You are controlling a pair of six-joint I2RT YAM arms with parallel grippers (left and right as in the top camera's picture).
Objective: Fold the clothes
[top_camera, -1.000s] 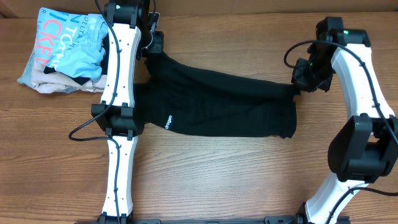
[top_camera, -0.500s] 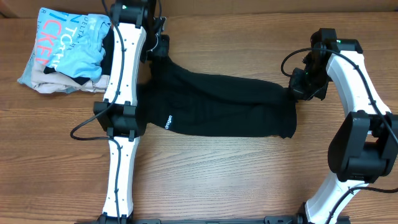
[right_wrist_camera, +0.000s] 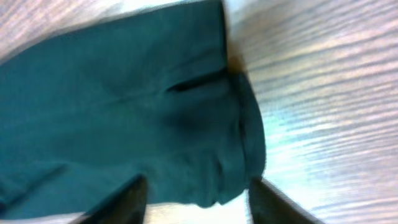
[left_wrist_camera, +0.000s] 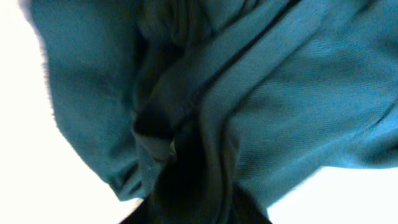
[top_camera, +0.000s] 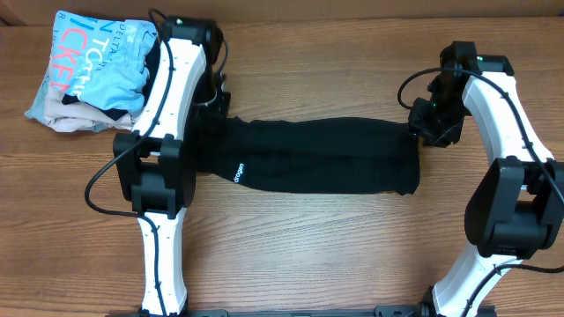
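The clothes, a black shirt (top_camera: 317, 158) with small white lettering (top_camera: 238, 172), lie as a long folded band across the middle of the table. My left gripper (top_camera: 216, 107) is down at the band's far left corner. In the left wrist view the bunched fabric (left_wrist_camera: 261, 106) fills the picture and runs into a dark mass at the bottom, so the jaws cannot be made out. My right gripper (top_camera: 422, 123) sits at the far right corner. In the right wrist view its fingers (right_wrist_camera: 132, 200) stand apart, with the shirt's edge (right_wrist_camera: 205, 155) lying flat between them.
A pile of light-blue, white and beige folded garments (top_camera: 88, 75) with pink lettering lies at the far left corner, just behind my left arm (top_camera: 167, 114). Bare wooden table (top_camera: 308, 246) stretches in front of the shirt.
The left gripper has brought the shirt's far edge down and forward, so the raised slanting fold now lies as a flat, even band. The right jaws have parted.
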